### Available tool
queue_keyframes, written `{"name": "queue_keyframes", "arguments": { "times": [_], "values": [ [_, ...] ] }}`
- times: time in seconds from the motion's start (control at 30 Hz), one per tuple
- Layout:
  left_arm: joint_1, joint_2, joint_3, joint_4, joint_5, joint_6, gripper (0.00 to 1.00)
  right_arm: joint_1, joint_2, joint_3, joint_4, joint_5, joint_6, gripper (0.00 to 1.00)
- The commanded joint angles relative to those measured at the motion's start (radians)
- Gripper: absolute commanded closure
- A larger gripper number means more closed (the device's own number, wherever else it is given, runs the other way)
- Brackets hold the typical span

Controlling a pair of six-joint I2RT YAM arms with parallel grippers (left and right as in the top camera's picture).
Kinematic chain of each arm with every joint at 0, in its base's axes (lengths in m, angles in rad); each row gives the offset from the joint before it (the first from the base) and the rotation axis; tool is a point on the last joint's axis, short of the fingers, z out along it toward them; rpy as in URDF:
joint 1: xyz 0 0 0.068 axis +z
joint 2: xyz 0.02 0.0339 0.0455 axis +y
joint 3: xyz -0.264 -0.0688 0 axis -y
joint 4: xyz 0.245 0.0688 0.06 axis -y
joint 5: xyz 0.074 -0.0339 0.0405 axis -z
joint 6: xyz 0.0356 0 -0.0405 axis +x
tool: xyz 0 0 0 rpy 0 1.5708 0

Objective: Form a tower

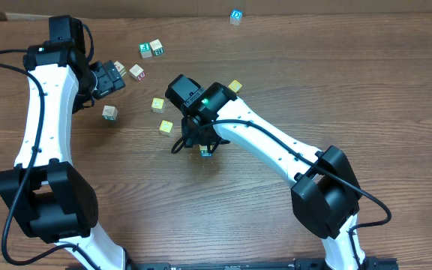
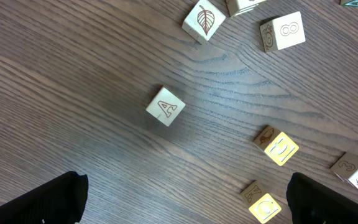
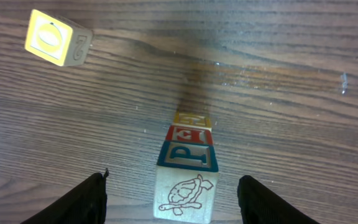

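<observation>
On the dark wood-grain table point(image 1: 291, 67), the black two-finger right gripper point(image 3: 173, 180) hung over the tower point(image 3: 187, 168), its jaws parted to either side with a gap at each finger, gripping nothing. The narrow wooden stack stood near the table's middle: a white turtle-pictured cube point(image 3: 187, 198) with a teal-blue "P" side on top, then a red cube point(image 3: 190, 134), then a yellow cube point(image 3: 192, 117). The left gripper point(image 2: 185, 199) gaped wide, holding nothing.

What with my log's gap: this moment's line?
tower: three cubes, standing | right gripper: jaws open, flanking top cube | left gripper: open, empty
</observation>
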Motion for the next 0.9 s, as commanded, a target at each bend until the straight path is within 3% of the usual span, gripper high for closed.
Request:
{"name": "queue_keyframes", "arguments": {
  "times": [0.0, 0.33, 0.73, 0.87],
  "values": [
    [-0.001, -0.022, 0.018, 0.0, 0.008, 0.015, 0.01, -0.001, -0.002, -0.006, 0.009, 0.053, 0.024, 0.35],
    [-0.001, -0.022, 0.018, 0.001, 0.008, 0.015, 0.01, 0.005, -0.002, -0.055, 0.04, 0.057, 0.061, 0.37],
    [-0.001, -0.022, 0.018, 0.001, 0.008, 0.015, 0.0, 0.006, -0.002, -0.058, 0.036, 0.025, 0.076, 0.53],
    [-0.001, -0.022, 0.018, 0.001, 0.007, 0.015, 0.01, 0.006, -0.002, -0.058, 0.036, 0.014, 0.076, 0.55]
  ]
}}
